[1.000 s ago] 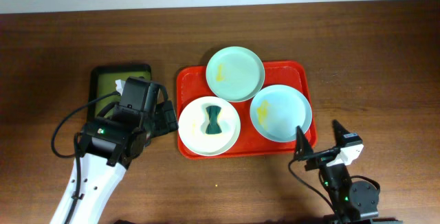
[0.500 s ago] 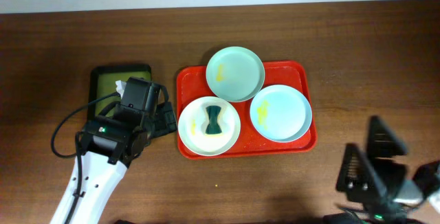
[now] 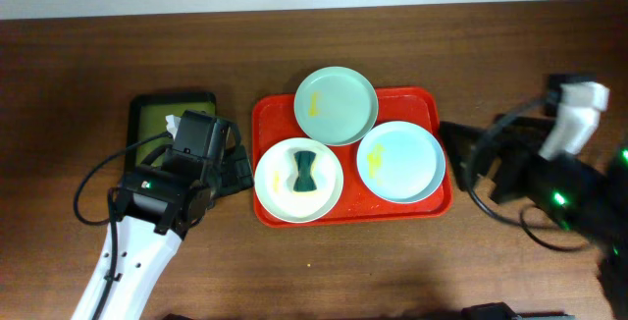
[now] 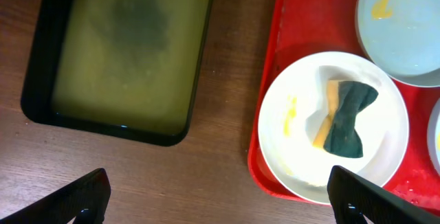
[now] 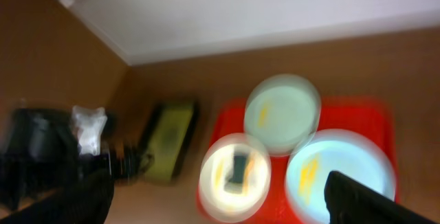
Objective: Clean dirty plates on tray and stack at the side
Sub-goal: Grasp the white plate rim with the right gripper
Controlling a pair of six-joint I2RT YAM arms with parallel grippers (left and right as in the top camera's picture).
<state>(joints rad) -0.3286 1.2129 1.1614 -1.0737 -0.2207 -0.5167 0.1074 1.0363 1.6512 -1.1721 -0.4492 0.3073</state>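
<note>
- We see the red tray (image 3: 271, 114) lying in the middle of the wooden table (image 3: 78, 65), with all three plates on it and none stacked at the side.
- The white plate (image 3: 280, 194) sits at the tray's front left, reaching its left rim. It shows a yellow smear and carries a dark green and yellow sponge (image 3: 305, 170), pinched in the middle like a bow tie.
- One mint plate (image 3: 339, 104) sits at the back and juts over the tray's far rim, with a yellowish streak on its left part.
- The other mint-blue plate (image 3: 402, 161) lies at the right, also smeared yellow on its left part.
- The three plate rims crowd close together; we cannot tell whether they overlap.
- The left gripper (image 4: 220, 200) hangs over the table between the black-rimmed olive-green tray (image 4: 124, 52) and the red tray. Its fingers are spread wide and hold nothing.
- The right gripper (image 5: 220, 200) is raised just to the right of the red tray. Its view is blurred, yet its fingers stand far apart, with nothing between them.
</note>
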